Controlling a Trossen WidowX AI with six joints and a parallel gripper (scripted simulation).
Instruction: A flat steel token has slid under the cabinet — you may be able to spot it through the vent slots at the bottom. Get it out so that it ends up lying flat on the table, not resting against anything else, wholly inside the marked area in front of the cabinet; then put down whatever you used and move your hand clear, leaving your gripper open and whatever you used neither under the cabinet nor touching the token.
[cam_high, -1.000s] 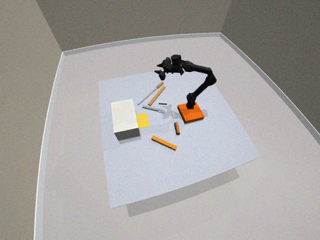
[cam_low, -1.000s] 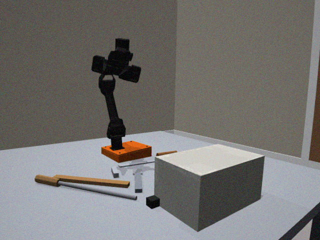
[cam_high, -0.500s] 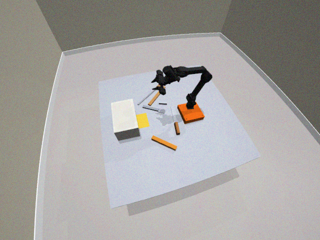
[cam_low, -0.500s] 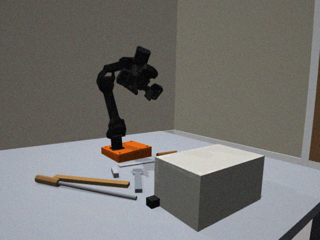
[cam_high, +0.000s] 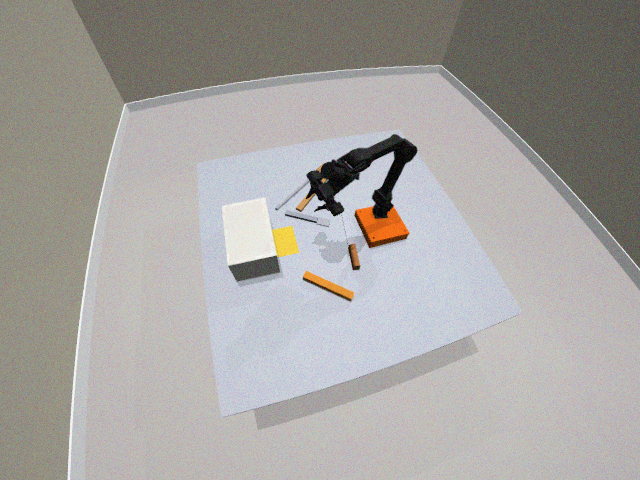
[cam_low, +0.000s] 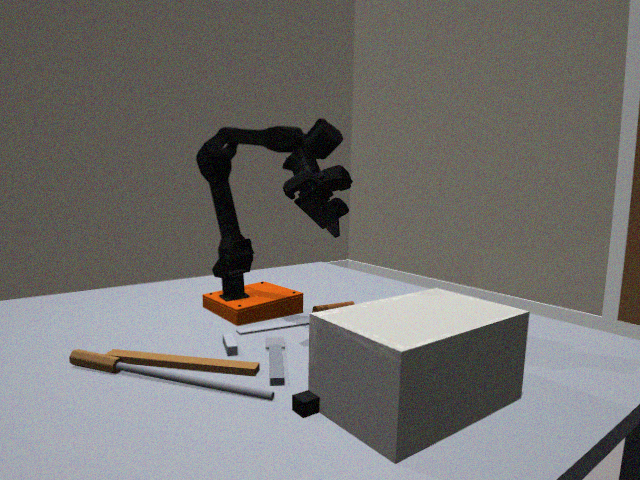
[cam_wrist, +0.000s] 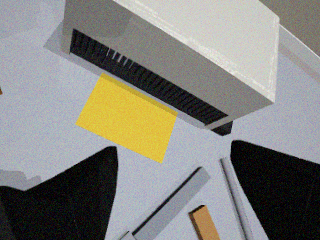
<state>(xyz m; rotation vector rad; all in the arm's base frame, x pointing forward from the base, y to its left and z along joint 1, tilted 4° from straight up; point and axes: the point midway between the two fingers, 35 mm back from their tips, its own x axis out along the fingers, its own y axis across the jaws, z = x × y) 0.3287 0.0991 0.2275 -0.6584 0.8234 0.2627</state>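
Note:
The pale cabinet (cam_high: 247, 227) (cam_low: 423, 320) (cam_wrist: 200, 50) stands on the table. In the wrist view, pale streaks (cam_wrist: 120, 57) show through its dark vent slots, perhaps the token; its outline cannot be made out. The yellow marked area (cam_high: 285, 241) (cam_wrist: 129, 117) lies in front of the vent. My gripper (cam_high: 312, 203) (cam_low: 332, 232) (cam_wrist: 175, 152) is open and empty, high above the table. A grey flat bar with a wider end (cam_high: 303, 217) (cam_low: 277, 365) (cam_wrist: 170, 206), a wood-handled metal rod (cam_high: 292, 194) (cam_low: 196, 379) (cam_wrist: 235, 195) and a wooden stick (cam_high: 305, 202) (cam_low: 186, 362) (cam_wrist: 205, 225) lie below it.
A black cube (cam_low: 305, 404) (cam_wrist: 223, 129) sits by the cabinet's side. An orange bar (cam_high: 328, 285) and a brown handle with a thin wire (cam_high: 354, 256) (cam_low: 333, 306) lie on the table. A small grey block (cam_low: 230, 344) lies near the orange base (cam_high: 382, 225) (cam_low: 258, 304).

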